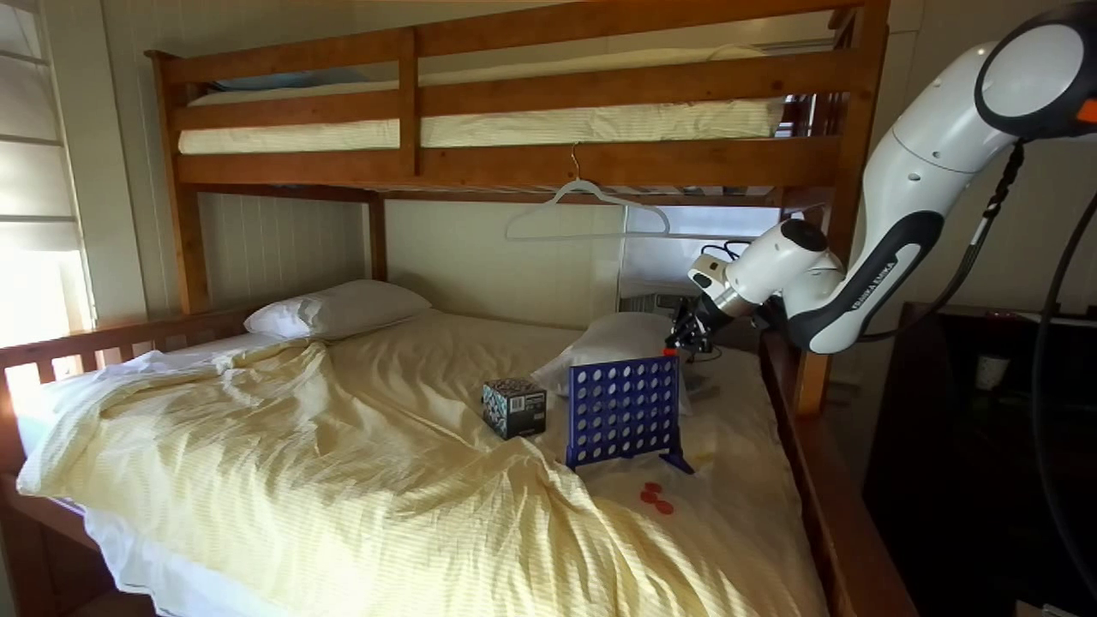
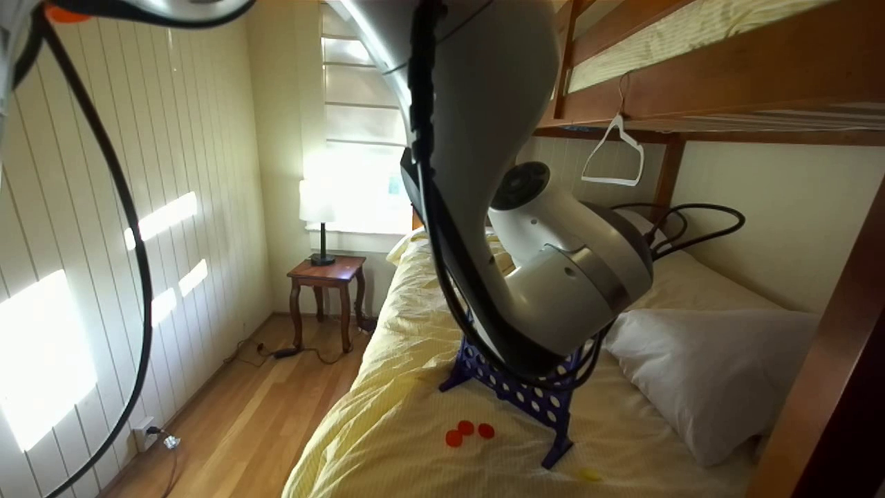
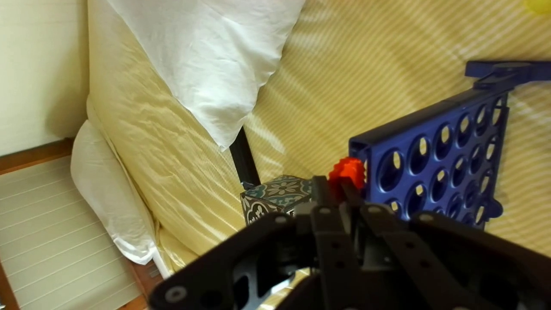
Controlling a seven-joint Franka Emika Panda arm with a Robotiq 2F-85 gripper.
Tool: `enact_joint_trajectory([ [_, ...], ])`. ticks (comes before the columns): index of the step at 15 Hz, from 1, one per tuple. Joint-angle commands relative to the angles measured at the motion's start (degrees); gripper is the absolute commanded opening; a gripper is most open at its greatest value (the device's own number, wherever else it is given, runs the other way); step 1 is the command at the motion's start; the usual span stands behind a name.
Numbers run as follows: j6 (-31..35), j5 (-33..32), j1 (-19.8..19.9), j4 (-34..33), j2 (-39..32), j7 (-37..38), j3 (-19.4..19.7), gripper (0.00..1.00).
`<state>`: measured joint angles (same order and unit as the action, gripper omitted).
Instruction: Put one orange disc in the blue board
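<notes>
Orange disc [image 3: 349,168] pinched in gripper [image 3: 337,189], just right of wrist-frame centre; blue board [image 3: 429,168] immediately right, top edge beside disc, contact unclear. Coming move probably hinges on aligning disc's flat plane with board's.

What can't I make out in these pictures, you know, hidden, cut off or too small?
Held disc: partly hidden by the gripper, wrist view.
Yellow piece: cut off by the top right corner, wrist view.
Board: in an exterior view, the arm hides its upper part, and the gripper too.
Box: in an exterior view, its print is too small to read.
</notes>
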<state>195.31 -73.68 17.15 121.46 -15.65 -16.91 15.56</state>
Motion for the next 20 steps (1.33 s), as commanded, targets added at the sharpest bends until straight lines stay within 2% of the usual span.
enact_joint_trajectory([
  [1, 0.78, 1.09, 0.78, -1.68, -1.56, -1.77, -0.90, 0.02],
  [9, -0.29, 0.73, 0.52, -1.22, -2.06, -2.40, -1.19, 0.02],
  [10, -0.41, 0.81, 0.50, -1.10, -1.98, -2.33, -1.20, 0.33],
  [12, -0.54, 0.73, 0.41, -0.91, -1.71, -2.35, -1.24, 0.40],
  [18, -0.34, 0.92, 0.38, -0.29, -0.22, -1.74, -1.27, 0.83],
  [20, -2.20, 2.15, 0.02, 1.49, 1.45, 0.01, -1.31, 0.97],
])
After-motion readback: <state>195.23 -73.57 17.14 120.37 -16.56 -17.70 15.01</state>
